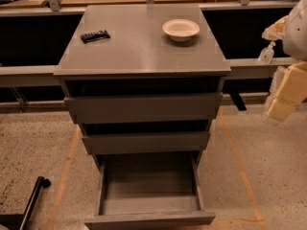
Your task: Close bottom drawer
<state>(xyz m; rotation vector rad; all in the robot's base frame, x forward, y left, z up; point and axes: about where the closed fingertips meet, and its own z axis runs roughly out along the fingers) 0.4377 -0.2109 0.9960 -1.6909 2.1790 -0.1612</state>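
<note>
The cabinet's top surface (144, 51) is smooth grey with a soft satin sheen, while the bottom drawer (148, 220) looks matt grey on its flat front and inside its box. The bowl (181, 29) on top is pale and matt, like pressed paper. At the right edge beside the cabinet, the hand (279, 108) appears to be cream, matt plastic, above a rough, speckled floor (29, 147).

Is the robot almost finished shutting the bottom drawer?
Not yet. Nothing looks done: the bottom drawer is pulled far out, empty inside. The gripper hangs right of the cabinet, touching nothing. Left: reach the drawer front and push it in.
</note>
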